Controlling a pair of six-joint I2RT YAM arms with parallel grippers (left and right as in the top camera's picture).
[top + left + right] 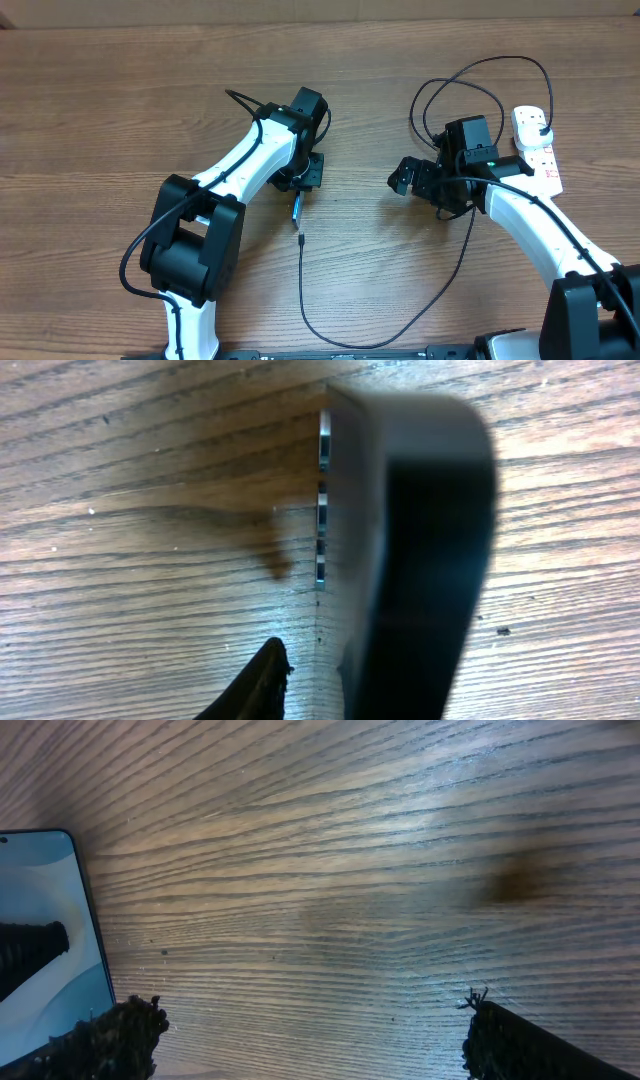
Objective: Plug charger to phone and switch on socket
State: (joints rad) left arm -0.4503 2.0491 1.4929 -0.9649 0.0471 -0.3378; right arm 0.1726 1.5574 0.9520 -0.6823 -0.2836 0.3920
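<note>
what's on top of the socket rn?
The charger's plug sits in the far end of the socket. The right arm overlaps the socket's left edge, so anything there is hidden.

The socket (545,160) is lying near the table's (120,80) far right corner; the phone (296,207) is standing mid-table, left of it; the charger (301,270) is looping between them.

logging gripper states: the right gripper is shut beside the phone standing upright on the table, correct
No, the right gripper is open: the right wrist view shows its fingers spread wide. The rest holds, with the phone standing upright on the table beside it.
</note>
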